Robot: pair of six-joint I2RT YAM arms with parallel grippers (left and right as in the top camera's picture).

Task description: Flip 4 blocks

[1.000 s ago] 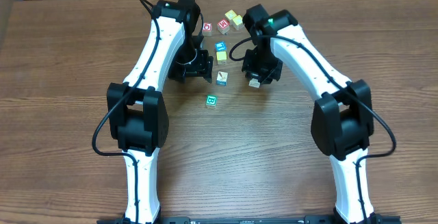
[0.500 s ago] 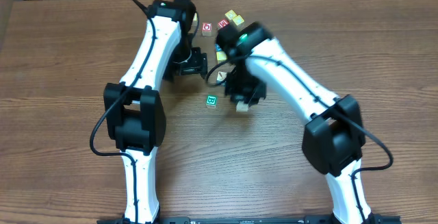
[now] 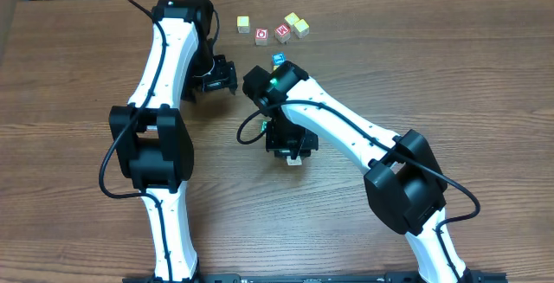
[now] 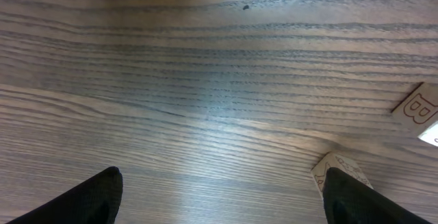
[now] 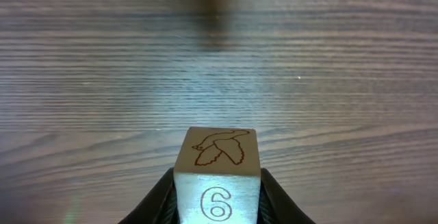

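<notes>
My right gripper (image 5: 217,200) is shut on a cream block (image 5: 217,157) with a bird outline on one face and a 6 on another. Overhead, that block (image 3: 294,158) hangs at the table's middle under the right gripper (image 3: 291,144). My left gripper (image 3: 214,76) is open at the back left, over bare wood. In the left wrist view, a pale block (image 4: 340,168) lies just beyond the right fingertip (image 4: 356,200), and another marked B (image 4: 417,107) sits at the right edge. A pale yellow block (image 3: 243,24) rests at the back. The teal-green block is hidden.
Two red-faced cubes (image 3: 261,34) (image 3: 282,32) and two yellowish cubes (image 3: 297,23) sit in a row at the back. A blue-faced cube (image 3: 279,59) lies just behind the right arm. A cardboard box (image 3: 13,23) borders the table's back edge.
The right arm swung left and toward the front, carrying the cream block to the table's middle. The left arm drew away to the back left.
</notes>
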